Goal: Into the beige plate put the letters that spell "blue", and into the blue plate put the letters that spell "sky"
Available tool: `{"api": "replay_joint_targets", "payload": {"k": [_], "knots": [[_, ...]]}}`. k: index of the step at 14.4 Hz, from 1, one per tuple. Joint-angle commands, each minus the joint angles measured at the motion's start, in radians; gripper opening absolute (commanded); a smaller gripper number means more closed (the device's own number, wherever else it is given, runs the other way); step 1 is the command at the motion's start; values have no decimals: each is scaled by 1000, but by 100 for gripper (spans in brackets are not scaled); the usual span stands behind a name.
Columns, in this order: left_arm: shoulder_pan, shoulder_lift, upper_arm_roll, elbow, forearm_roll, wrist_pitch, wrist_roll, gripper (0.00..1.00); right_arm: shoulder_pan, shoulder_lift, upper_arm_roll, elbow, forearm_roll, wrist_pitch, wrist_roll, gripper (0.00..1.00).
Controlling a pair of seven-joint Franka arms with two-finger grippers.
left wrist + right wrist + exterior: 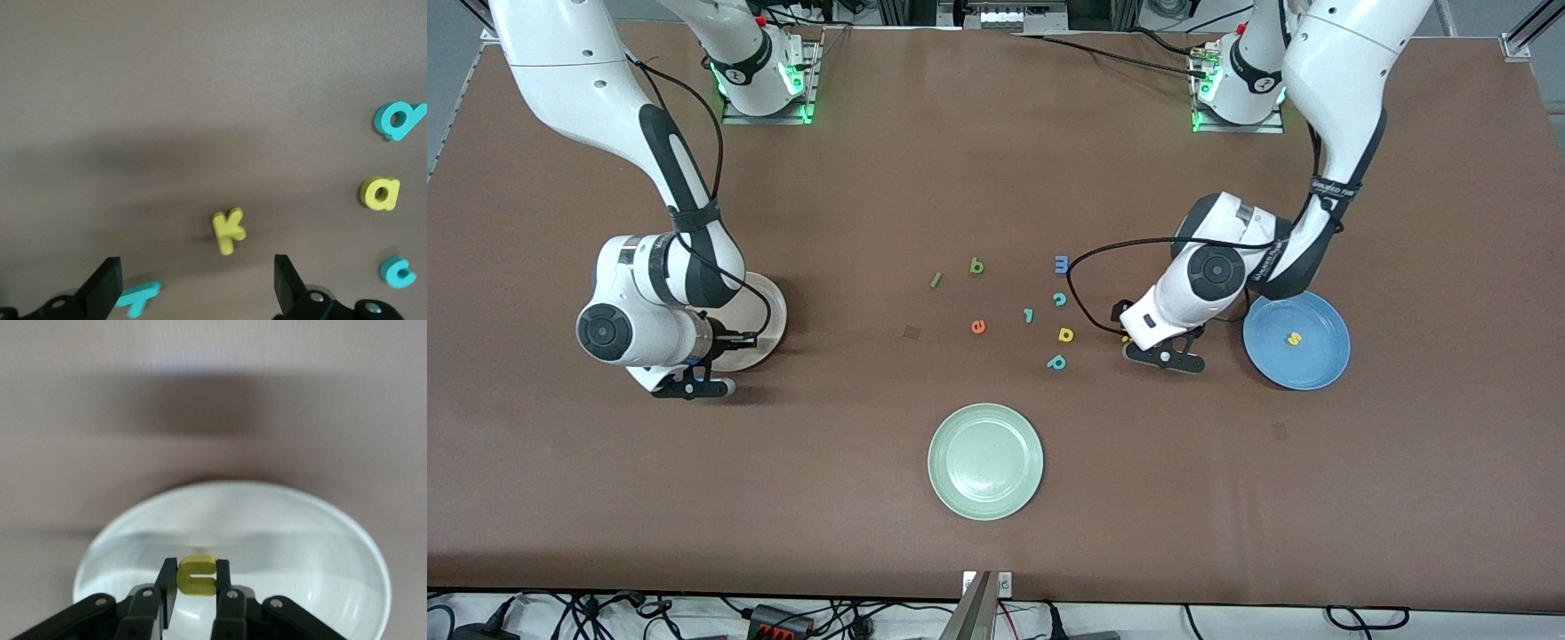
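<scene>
Two tools are in use above the brown tabletop (996,178). The right tool (195,583) is positioned over the beige plate (320,540), with its fingers (167,583) closed narrowly on the yellow "u" (197,575). The left tool (195,283) is held low over the tabletop beside the blue plate (1316,311), fingers (103,283) spread wide and empty; the yellow "k" (228,230) lies on the tabletop between them, and the teal "y" (138,298) lies just beside one finger. The yellow "s" (1295,338) rests in the blue plate. The green "b" (976,266), dark green "l" (935,280) and orange "e" (978,326) are located on the tabletop between the two plates, apart from one another.
</scene>
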Motion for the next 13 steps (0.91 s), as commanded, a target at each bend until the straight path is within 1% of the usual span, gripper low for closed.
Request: {"api": "replay_joint_targets", "payload": {"k": [1,2,3,4,5,8,9,10,11,13], "knots": [[-49,44,14,1,76,60,-118,100,1,-82,9,-101,-2,-1,-11,15],[-49,52,12,1,132,69,-150,100,1,-95,0,-126,-4,-1,-11,15],[-47,58,12,1,162,72,-181,100,1,-98,-2,-133,-4,-1,-18,15],[-46,59,11,1,170,77,-190,100,-1,-97,-9,-132,-4,-1,-28,32],[-41,59,11,2,170,79,-190,100,-4,-91,-16,-129,-2,3,-20,99],[-37,73,11,1,172,105,-189,99,17,-117,-8,-81,-2,-12,-15,100],[-37,76,9,1,172,106,-190,93,39,-132,-5,-72,-2,-24,-11,100],[-37,76,9,-1,172,106,-190,83,80,-143,-5,-69,5,-20,-8,100],[-37,75,9,-1,172,105,-190,70,132,-148,-5,-58,15,-13,8,100],[-37,73,9,-1,172,100,-192,53,230,-135,-5,-48,18,6,154,100]]}}
